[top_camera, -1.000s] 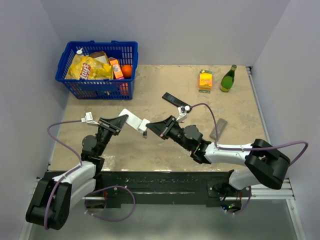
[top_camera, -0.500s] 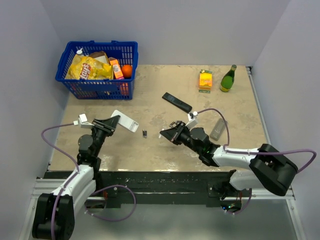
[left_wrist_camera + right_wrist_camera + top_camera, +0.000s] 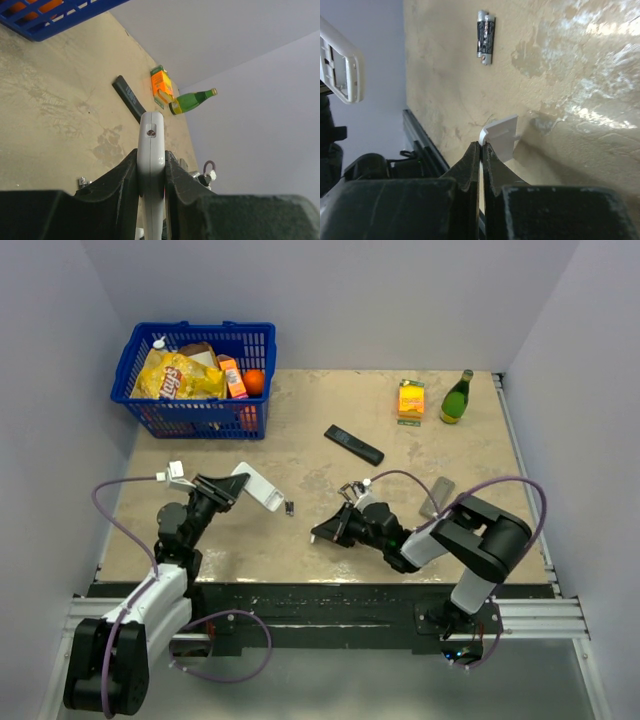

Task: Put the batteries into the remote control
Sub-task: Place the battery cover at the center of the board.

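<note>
My left gripper (image 3: pixel 228 488) is clamped on the white remote (image 3: pixel 257 487) at the left of the table (image 3: pixel 330 400), gripping it edgewise between the fingers. Its open battery bay faces the right arm. The two batteries (image 3: pixel 289 507) lie side by side on the table just right of the remote's end, with nothing touching them. My right gripper (image 3: pixel 322 534) sits nearer and to their right, fingers pressed together on the thin edge of a small white cover (image 3: pixel 501 140).

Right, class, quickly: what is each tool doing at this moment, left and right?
Left tool: closed, holding the white remote.
Right tool: closed, pinching a small white cover by its edge.
</note>
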